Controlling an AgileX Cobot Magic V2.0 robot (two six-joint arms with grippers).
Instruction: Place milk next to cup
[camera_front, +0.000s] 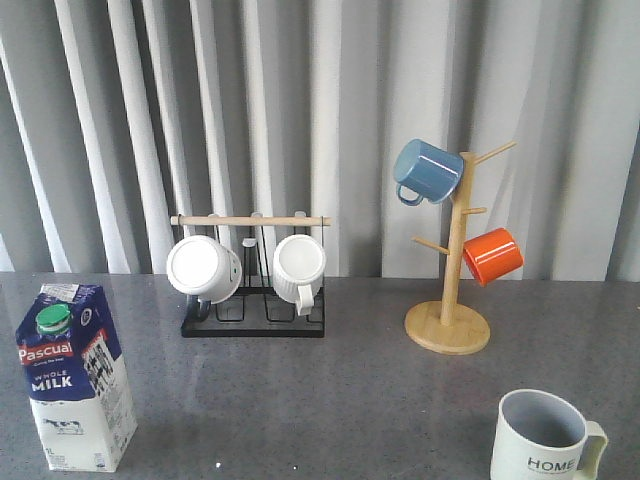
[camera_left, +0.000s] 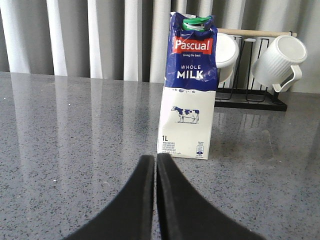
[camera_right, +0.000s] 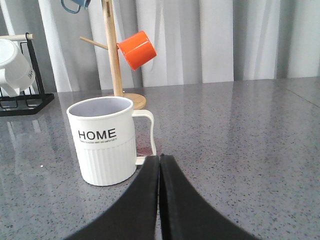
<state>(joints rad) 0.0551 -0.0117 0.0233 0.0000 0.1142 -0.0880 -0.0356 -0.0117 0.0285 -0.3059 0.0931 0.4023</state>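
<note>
the pascual whole milk carton (camera_front: 75, 378) stands upright on the grey speckled table (camera_front: 330, 400) at the front left, well apart from the off-white home mug (camera_front: 545, 437), which sits upright at the front right with its handle turned to the right. the left gripper (camera_left: 155, 161) hangs just short of the carton, its black fingers pressed together and holding nothing. the right gripper (camera_right: 160, 160) is likewise pressed together, its tips just beside the mug's handle. behind, a black rack (camera_front: 253, 305) carries two white ribbed mugs (camera_front: 300, 268), and a wooden mug tree (camera_front: 450, 300) holds a blue mug (camera_front: 428, 172) and an orange mug (camera_front: 493, 255).
</note>
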